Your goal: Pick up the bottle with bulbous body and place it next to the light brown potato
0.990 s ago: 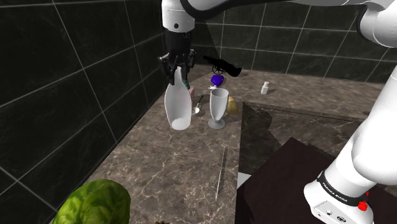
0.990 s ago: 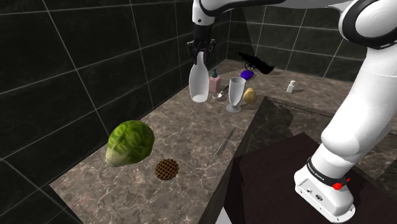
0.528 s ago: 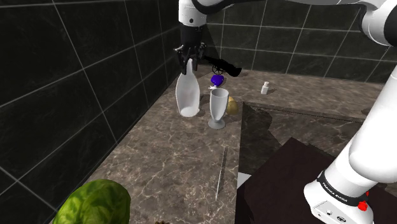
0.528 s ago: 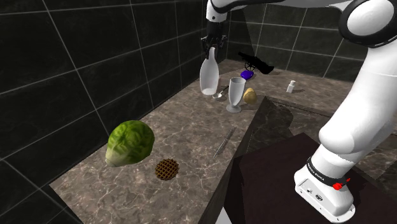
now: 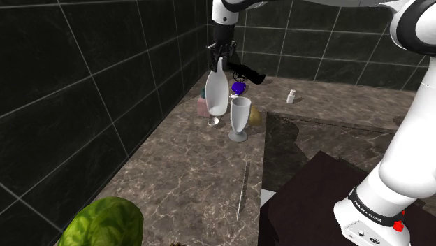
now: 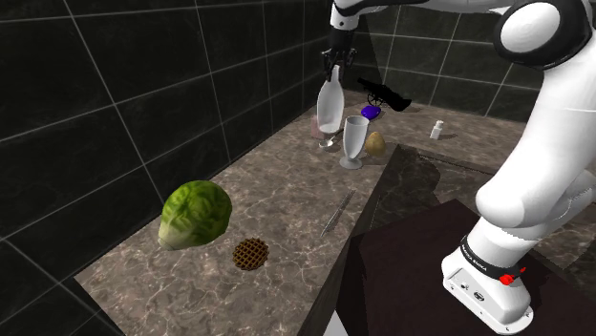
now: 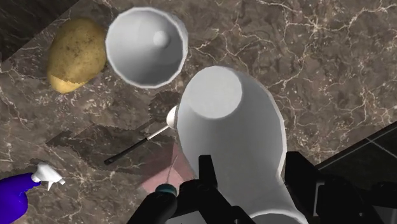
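While aloft, bottle (image 5: 216, 94) nearer potato (image 7: 76, 54)

Your arm (image 5: 402, 157) is white with dark joints; at its foot (about five o'clock in the shoulder view) a black band (image 5: 374, 203) carries white lettering, beside a small red button (image 5: 399, 226). The gripper (image 5: 221, 59) is all black.

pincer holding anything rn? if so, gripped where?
Yes. The pincer is shut on the white bulbous bottle. It clasps the narrow neck at the top, and the wide body hangs below.
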You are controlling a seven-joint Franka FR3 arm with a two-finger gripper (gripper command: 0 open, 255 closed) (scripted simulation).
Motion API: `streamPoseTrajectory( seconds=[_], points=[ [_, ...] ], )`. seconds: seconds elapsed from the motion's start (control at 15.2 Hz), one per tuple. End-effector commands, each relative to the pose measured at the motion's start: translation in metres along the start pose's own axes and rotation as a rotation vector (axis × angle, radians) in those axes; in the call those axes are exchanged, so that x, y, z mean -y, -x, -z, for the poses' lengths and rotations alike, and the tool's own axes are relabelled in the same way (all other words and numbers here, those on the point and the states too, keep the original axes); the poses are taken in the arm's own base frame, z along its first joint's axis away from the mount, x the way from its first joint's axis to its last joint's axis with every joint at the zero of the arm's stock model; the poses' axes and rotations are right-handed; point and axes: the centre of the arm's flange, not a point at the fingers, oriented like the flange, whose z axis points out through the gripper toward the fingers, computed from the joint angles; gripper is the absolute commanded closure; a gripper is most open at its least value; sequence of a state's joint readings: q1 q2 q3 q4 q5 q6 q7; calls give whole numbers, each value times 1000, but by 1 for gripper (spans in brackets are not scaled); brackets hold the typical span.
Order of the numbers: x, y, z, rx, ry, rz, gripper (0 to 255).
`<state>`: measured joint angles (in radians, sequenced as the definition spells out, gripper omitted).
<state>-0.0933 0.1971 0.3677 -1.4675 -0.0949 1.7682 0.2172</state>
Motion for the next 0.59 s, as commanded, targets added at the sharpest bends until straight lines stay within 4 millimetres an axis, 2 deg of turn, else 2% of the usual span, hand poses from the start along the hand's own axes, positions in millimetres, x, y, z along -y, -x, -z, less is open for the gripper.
streamPoseTrajectory(
  seconds=[0.0, 0.53],
  points=[
    [-23, -10, 0, 0, 0, 1, 255],
    [-120, -52, -5, 0, 0, 1, 255]
  ],
)
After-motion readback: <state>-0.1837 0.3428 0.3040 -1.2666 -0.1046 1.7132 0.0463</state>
